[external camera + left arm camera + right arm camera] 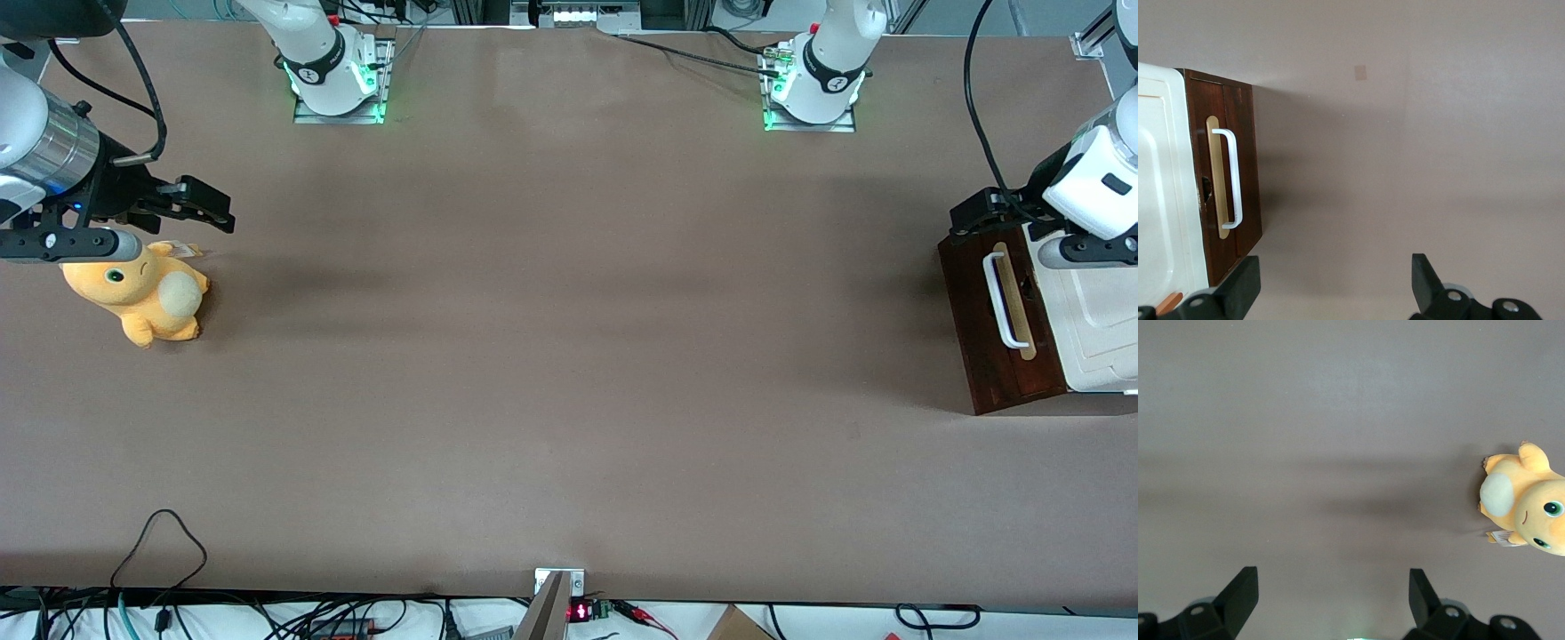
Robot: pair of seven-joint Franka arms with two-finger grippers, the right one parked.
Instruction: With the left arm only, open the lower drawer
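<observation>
The lower drawer (976, 307) has a dark brown wooden front with a white bar handle (999, 300) over a pale tan strip. It sits flush in a cabinet with a cream panelled top (1098, 329), at the working arm's end of the table. In the left wrist view the drawer front (1247, 177) and its handle (1229, 179) lie beside one finger (1241, 287). The left arm's gripper (965, 218) (1335, 270) hovers above the cabinet's front edge, at the end farther from the front camera. It is open, with only bare table between its fingers.
An orange plush toy (142, 292) (1528, 499) lies at the parked arm's end of the table. The brown table surface (569, 338) stretches in front of the drawer. Cables hang along the table edge nearest the front camera (160, 551).
</observation>
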